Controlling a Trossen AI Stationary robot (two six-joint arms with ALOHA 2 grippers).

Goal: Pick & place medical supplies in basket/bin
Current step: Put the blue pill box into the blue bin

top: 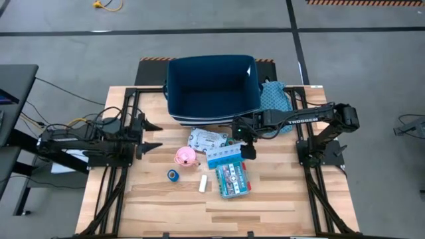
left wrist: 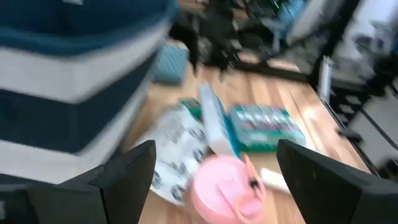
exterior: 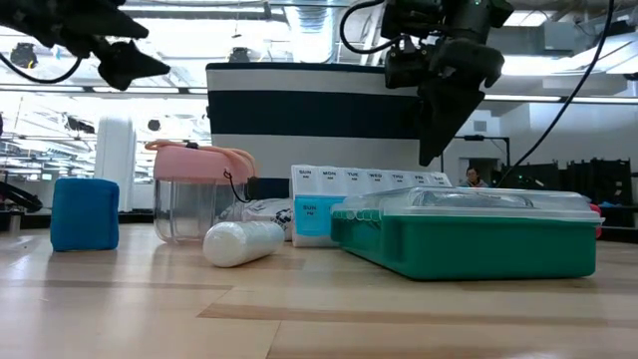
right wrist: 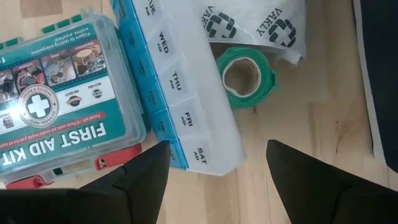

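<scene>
While the left tool waits with its fingers spread apart at the desk's left edge, close to the bin's front left corner, the right tool hangs in the air just in front of the bin, fingers wide apart and holding nothing. The bin is a large, soft-sided, dark navy rectangle with white stripes across its walls, standing at the far side of the pale wooden plank desk. In front of it lie the supplies. Nearest the bin are a crinkled white printed packet and a green tape roll, with a long light-blue pill organizer marked with weekdays beside them. Farther from the bin sits a hard teal first aid kit with a clear lid. Left of these are a pink-lidded clear round cup, a blue roll and a smooth white stick.
</scene>
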